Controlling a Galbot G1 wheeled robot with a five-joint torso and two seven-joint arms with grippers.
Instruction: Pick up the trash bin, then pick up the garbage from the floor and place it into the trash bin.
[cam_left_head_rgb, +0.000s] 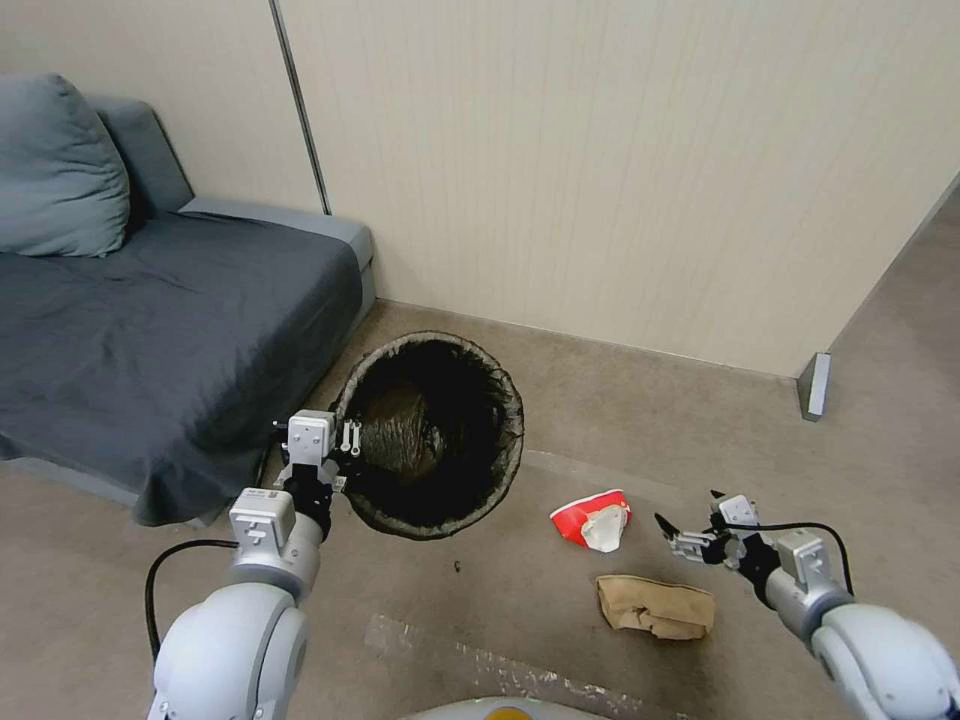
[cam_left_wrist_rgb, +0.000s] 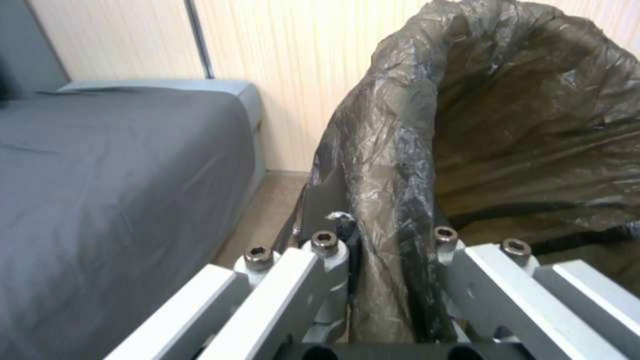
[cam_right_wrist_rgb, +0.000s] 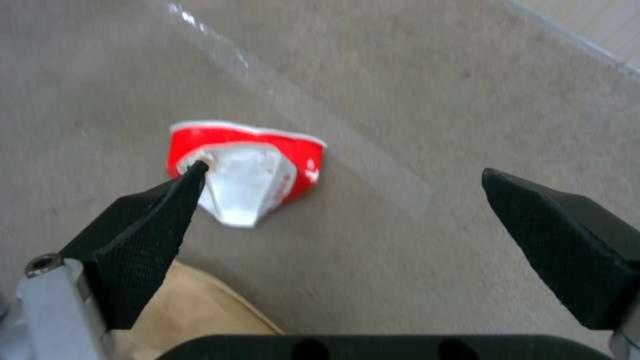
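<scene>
The left gripper (cam_left_head_rgb: 345, 440) is clenched on the bin's (cam_left_head_rgb: 432, 435) bagged rim at its nine o'clock side. The right gripper (cam_left_head_rgb: 688, 520) hangs released above the carpet (cam_left_head_rgb: 620, 420), with the red wrapper (cam_left_head_rgb: 592, 520) at its nine o'clock and the brown paper (cam_left_head_rgb: 655, 606) at seven.

I'm looking at the beige carpet floor (cam_left_head_rgb: 620, 410). A red-and-white wrapper (cam_left_head_rgb: 592, 520) lies near the middle, a crumpled brown paper bag (cam_left_head_rgb: 655, 606) just at its 5 o'clock, tape strip (cam_left_head_rgb: 480, 668) closer in.

Bin liner (cam_left_head_rgb: 440, 430) dk brown-black; wrapper (cam_left_head_rgb: 592, 520) red w/ white; paper (cam_left_head_rgb: 655, 607) brown; floor (cam_left_head_rgb: 620, 420) beige; sofa (cam_left_head_rgb: 160, 330) dk grey.
</scene>
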